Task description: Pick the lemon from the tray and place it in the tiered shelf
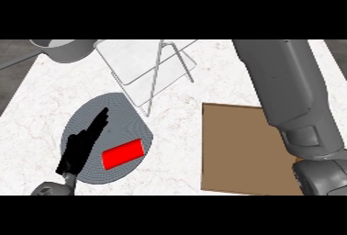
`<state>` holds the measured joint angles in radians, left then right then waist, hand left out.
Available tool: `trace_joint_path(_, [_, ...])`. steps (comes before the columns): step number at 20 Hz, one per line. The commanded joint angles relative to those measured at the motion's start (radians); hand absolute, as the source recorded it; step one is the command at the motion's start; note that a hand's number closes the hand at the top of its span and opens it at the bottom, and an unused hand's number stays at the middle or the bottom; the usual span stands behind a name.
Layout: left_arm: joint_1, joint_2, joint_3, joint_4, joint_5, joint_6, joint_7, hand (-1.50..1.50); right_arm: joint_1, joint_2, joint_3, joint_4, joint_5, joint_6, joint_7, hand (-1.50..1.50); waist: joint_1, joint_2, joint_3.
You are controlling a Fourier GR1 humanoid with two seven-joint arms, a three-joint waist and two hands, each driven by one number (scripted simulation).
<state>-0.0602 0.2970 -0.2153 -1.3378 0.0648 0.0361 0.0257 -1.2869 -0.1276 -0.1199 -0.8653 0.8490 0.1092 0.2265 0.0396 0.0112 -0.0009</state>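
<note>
No lemon shows anywhere in the head view. The brown flat tray (237, 151) lies at the lower right with its visible surface bare. A clear tiered shelf (152, 69) with thin wire legs stands at the upper middle. My right forearm (291, 87) rises along the right side, crosses the tray's right part and runs out past the upper edge, so its hand is hidden. My left hand (85, 142) rests open at the lower left, fingers straight and pointing up-right over a grey round plate (129, 114).
A red flat block (122, 154) lies on the grey plate just right of my left hand. A grey pot (64, 48) stands at the far upper left corner. White marble counter (196, 96) shows between the plate, the shelf and the tray.
</note>
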Motion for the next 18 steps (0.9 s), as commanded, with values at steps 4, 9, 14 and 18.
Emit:
trace_joint_path(4, [-0.012, -0.007, -0.002, -0.046, -0.001, -0.01, 0.051, 0.0, -0.16, 0.007, -0.004, 0.315, 0.046, -0.098, -0.116, 1.5, 0.018, 0.005, 0.0])
trace_joint_path(9, [-0.016, -0.026, -0.012, -0.009, -0.018, -0.012, 0.005, 0.0, -0.203, 0.081, 0.003, 0.459, 0.08, -0.188, -0.122, 1.5, 0.039, 0.017, -0.001])
trace_joint_path(14, [-0.016, -0.012, -0.014, -0.045, -0.021, -0.023, 0.032, 0.0, -0.23, 0.097, -0.012, 0.54, 0.076, -0.167, -0.117, 1.5, 0.049, 0.016, -0.001])
trace_joint_path(18, [-0.041, -0.025, -0.016, -0.007, -0.02, -0.032, 0.024, 0.0, -0.191, 0.123, -0.113, 0.559, -0.041, -0.128, -0.191, 1.5, 0.056, 0.029, 0.0])
